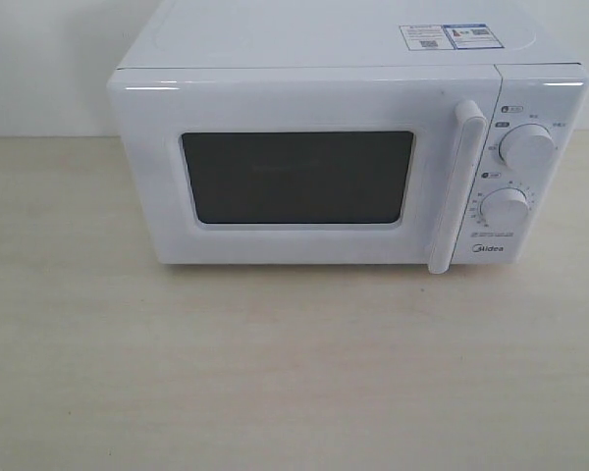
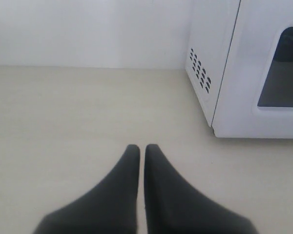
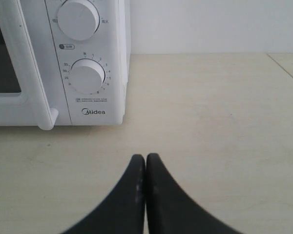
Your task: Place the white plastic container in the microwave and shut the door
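The white Midea microwave (image 1: 314,59) stands at the back of the table, its door (image 1: 294,245) closed, with a dark window and a long vertical handle (image 1: 456,186). Two round knobs (image 1: 527,147) sit on its right panel. The white plastic container shows in no view. My left gripper (image 2: 142,147) is shut with nothing in it, low over bare table in front of the microwave's (image 2: 234,97) left corner. My right gripper (image 3: 145,157) is shut and empty too, in front of the knob panel (image 3: 88,76). Neither gripper appears in the exterior view.
Pale wood-grain tabletop (image 1: 275,373) spreads in front of and beside the microwave. A white wall (image 2: 88,29) runs behind. Vent holes (image 2: 199,70) mark the oven's left side. A table edge or seam (image 3: 285,68) shows at the far right.
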